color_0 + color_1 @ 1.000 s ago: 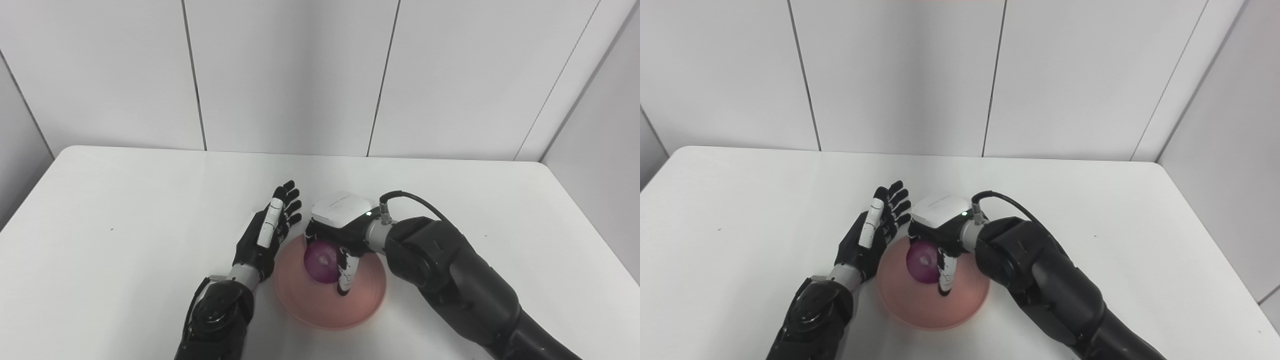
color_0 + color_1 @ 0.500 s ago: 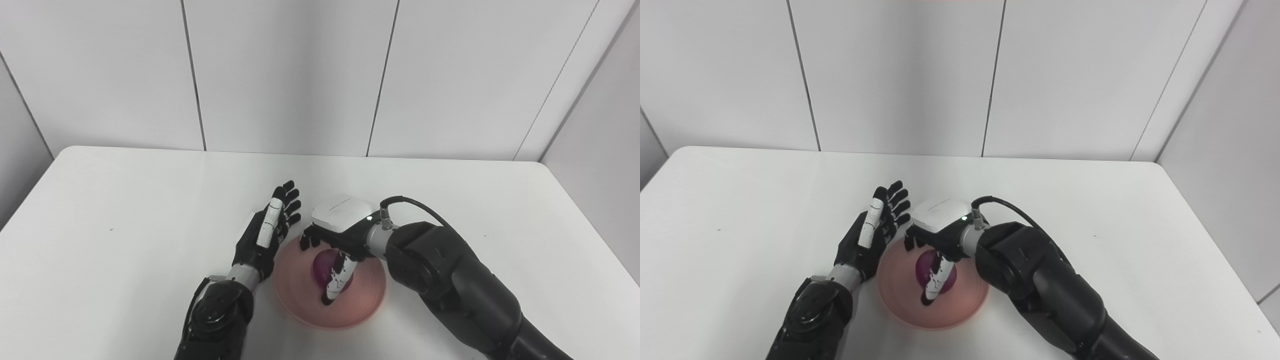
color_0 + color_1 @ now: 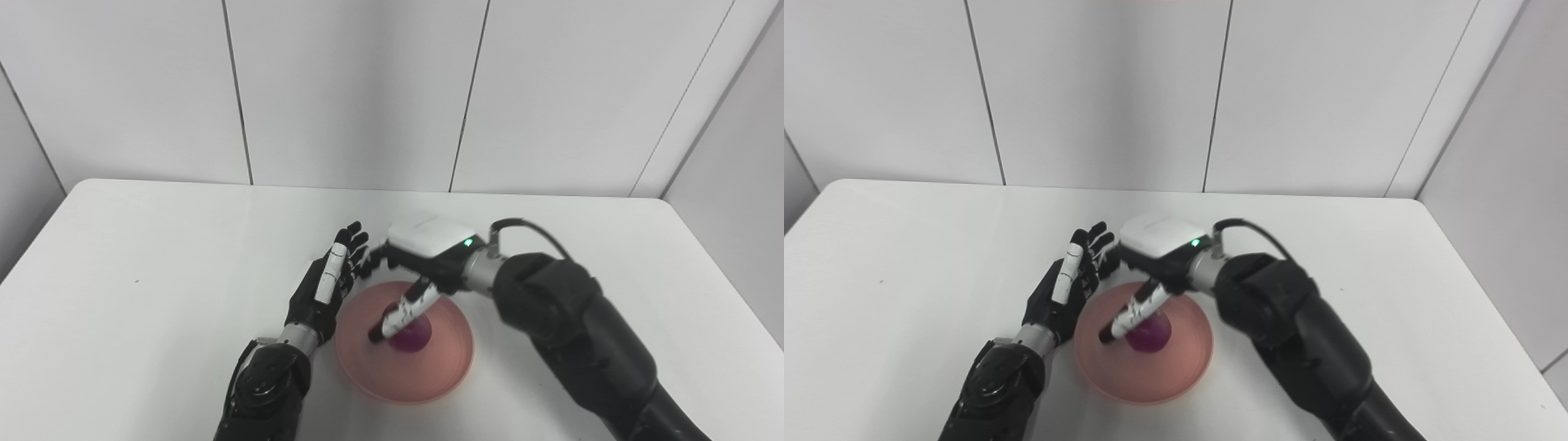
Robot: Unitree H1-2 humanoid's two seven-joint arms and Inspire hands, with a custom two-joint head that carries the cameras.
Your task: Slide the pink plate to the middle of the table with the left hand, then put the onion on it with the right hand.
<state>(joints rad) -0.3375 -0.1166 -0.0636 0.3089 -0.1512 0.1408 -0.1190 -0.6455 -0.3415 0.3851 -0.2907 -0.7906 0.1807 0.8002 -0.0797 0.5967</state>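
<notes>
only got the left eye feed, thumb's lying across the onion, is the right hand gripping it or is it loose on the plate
Observer: Loose, it seems. In the right eye view the right hand's thumb tip sits off the onion's left side, with pink plate showing between them.
Operator: ok and how close is the plate to the table's right edge, it runs out of my frame
Observer: The right eye view follows the table's right edge almost to the picture's bottom corner; the plate lies well apart from it, nearer the left hand.
</notes>
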